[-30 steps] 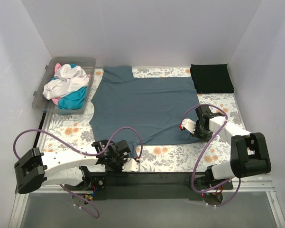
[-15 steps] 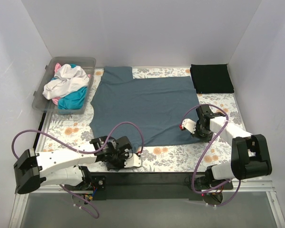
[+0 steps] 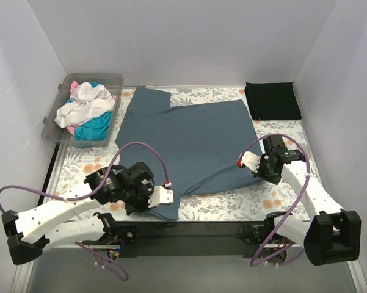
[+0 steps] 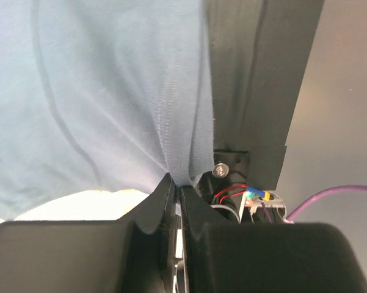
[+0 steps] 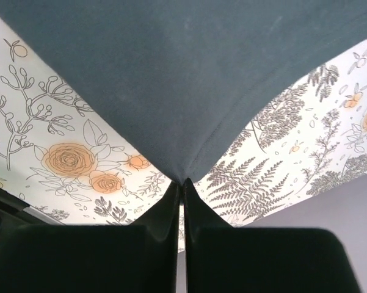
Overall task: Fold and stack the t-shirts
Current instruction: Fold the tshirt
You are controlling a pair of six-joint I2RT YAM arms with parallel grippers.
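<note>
The large slate blue-grey t-shirt (image 3: 189, 143) lies spread on the floral table cloth (image 3: 232, 204). My left gripper (image 3: 166, 201) is shut on its near left corner, lifted above the table; the pinched cloth (image 4: 180, 140) shows in the left wrist view. My right gripper (image 3: 251, 168) is shut on the near right corner, and the right wrist view shows the cloth (image 5: 189, 91) lifted off the table. A folded black t-shirt (image 3: 272, 101) lies at the far right. White (image 3: 82, 105), teal (image 3: 94, 127) and pink (image 3: 75, 85) shirts are heaped in the bin.
A clear plastic bin (image 3: 110, 80) stands at the far left. The black front rail (image 3: 189, 235) runs between the arm bases. Purple cables (image 3: 134, 149) loop above both arms. White walls enclose the table on three sides.
Both grippers have lifted the blue-grey shirt's near corners. The left arm moved up, raising its corner above the table; the shirt's far edge has shifted and skewed.
</note>
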